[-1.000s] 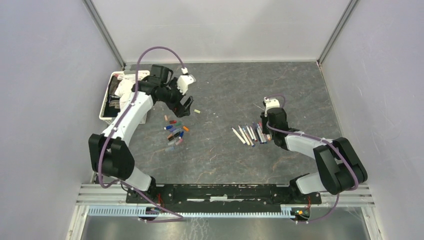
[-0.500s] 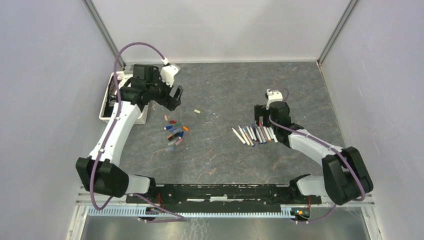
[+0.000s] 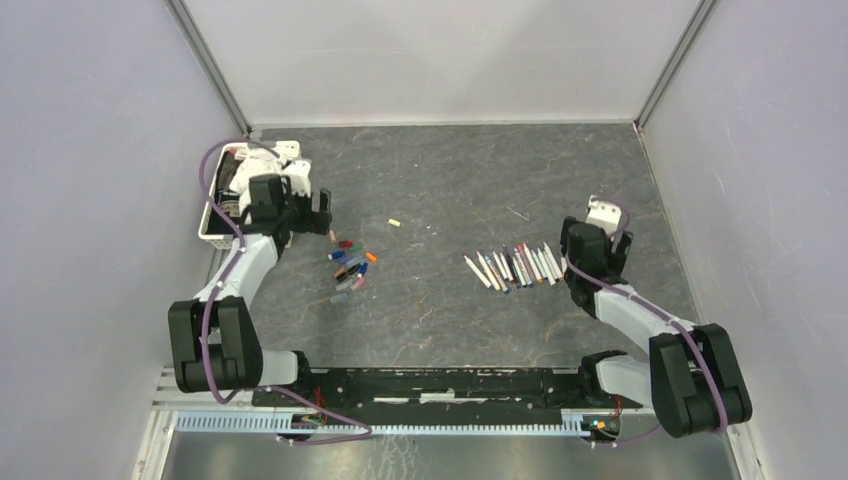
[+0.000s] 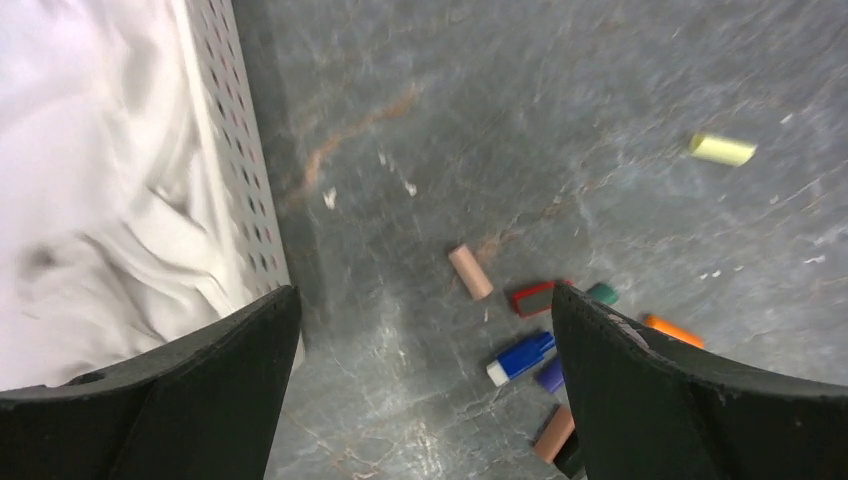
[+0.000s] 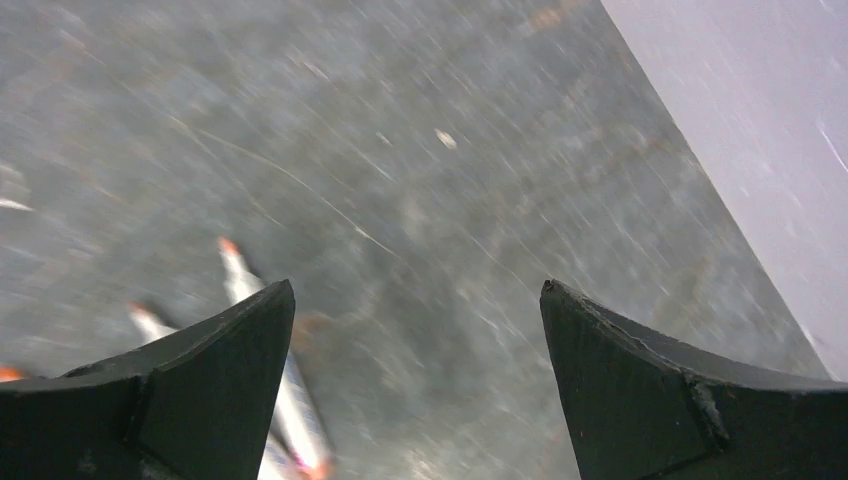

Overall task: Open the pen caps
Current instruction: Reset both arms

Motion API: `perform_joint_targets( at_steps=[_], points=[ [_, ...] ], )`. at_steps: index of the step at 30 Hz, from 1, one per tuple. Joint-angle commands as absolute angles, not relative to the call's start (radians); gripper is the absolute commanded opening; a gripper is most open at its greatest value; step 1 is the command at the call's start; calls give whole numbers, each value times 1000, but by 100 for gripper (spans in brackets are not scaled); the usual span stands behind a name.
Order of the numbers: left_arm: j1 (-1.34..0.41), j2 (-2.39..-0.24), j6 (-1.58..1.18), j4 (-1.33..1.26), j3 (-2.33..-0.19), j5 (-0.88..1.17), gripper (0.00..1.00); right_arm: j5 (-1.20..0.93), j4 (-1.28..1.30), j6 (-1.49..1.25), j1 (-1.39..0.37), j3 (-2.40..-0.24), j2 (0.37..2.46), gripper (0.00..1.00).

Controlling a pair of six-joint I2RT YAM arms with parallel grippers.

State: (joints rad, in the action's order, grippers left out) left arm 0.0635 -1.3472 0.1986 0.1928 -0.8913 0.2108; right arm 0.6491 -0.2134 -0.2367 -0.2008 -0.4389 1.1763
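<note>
This is a robot lab's test cell rather than a home or shop. Plain pale walls [image 3: 90,150] close it in at 9, 12 and 3 o'clock. Bare metal posts [image 3: 210,65] stand at the two far corners. The dark, stone-patterned tabletop [image 3: 450,170] fills the floor of the booth. At 6 o'clock a left arm [image 3: 245,265] and a right arm [image 3: 625,305], white and black, are bolted to a black rail [image 3: 440,382], with a slotted metal strip [image 3: 450,421] along its near side. Purple cables [image 3: 207,330] run exposed along both arms.

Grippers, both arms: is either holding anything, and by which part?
Nothing is held: the left gripper and the right gripper both stand open and empty.
</note>
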Motion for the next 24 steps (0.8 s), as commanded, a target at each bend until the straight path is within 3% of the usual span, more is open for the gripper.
perform_joint_targets(
  at_steps=[1,8,17,22,24],
  points=[
    [78,-1326,123,-189,-699,249,100,862,-458,-140,-187,-321,1178,98],
    [79,-1377,61,-600,-460,271,100,763,-798,-17,-155,-156,1200,98],
    [78,-1416,16,-903,-330,246,100,672,-1046,45,-155,-40,1252,98],
    [63,-1554,9,-1342,-181,275,100,656,-1092,48,-156,-8,1233,98],
    [25,-1511,59,-1247,-188,215,100,663,-1126,45,-156,16,1226,98]
  ],
)
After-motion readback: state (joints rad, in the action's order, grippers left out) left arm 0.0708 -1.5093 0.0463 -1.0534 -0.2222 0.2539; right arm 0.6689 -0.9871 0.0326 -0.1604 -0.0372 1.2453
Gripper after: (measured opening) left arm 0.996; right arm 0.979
